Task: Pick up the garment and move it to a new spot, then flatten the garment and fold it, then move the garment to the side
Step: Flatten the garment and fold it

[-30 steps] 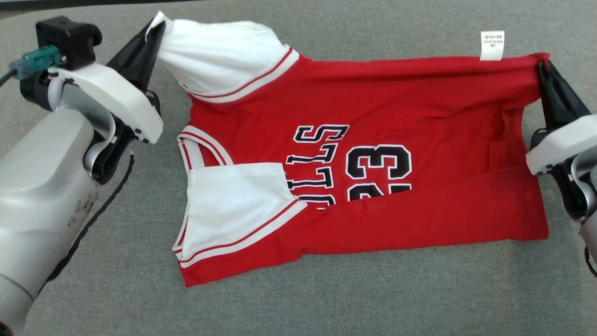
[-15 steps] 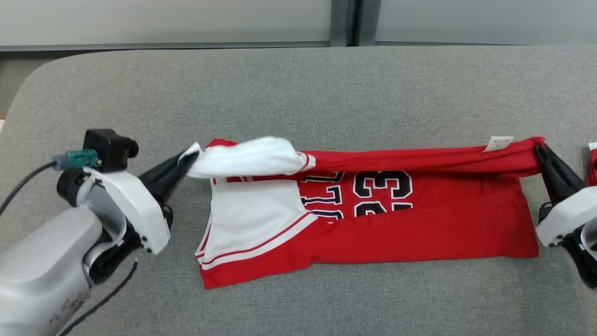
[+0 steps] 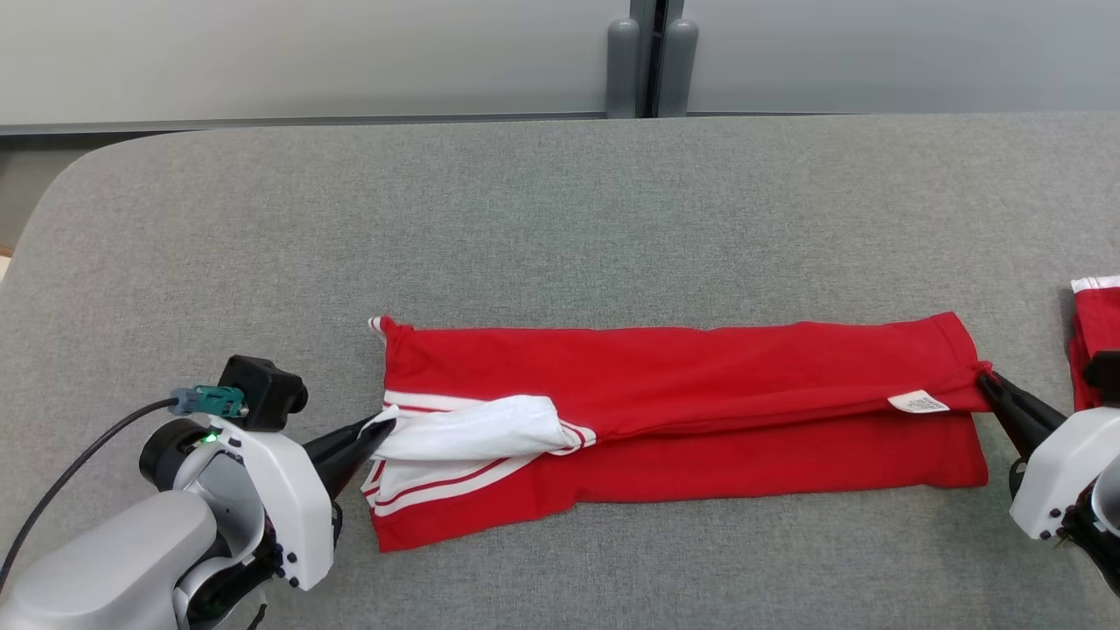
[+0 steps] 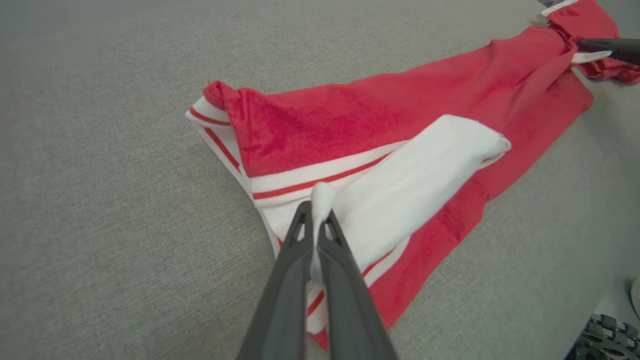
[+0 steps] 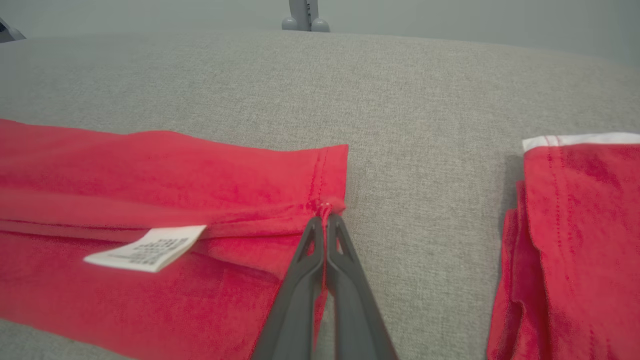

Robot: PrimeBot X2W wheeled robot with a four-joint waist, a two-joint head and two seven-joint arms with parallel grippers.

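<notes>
The garment (image 3: 682,385), a red jersey with white sleeves and striped trim, lies across the grey table as a long band, its far half folded toward me over the near half. At its left end my left gripper (image 3: 378,423) is shut on the tip of the white sleeve (image 4: 415,185), which lies across the fold. My right gripper (image 3: 987,381) is shut on the red hem corner (image 5: 325,205) at the right end. A small white tag (image 5: 146,247) lies on the red cloth just left of that grip. The print is hidden inside the fold.
The grey fabric-covered table (image 3: 560,210) stretches far behind the garment. Another red folded cloth with a white edge (image 3: 1095,341) lies at the right edge, close to my right gripper. A grey wall with two posts (image 3: 643,52) stands behind the table.
Both grippers have carried the garment's far edge toward me and laid it over the near half, hiding the print. The head camera has also tilted up, showing more table and the wall.
</notes>
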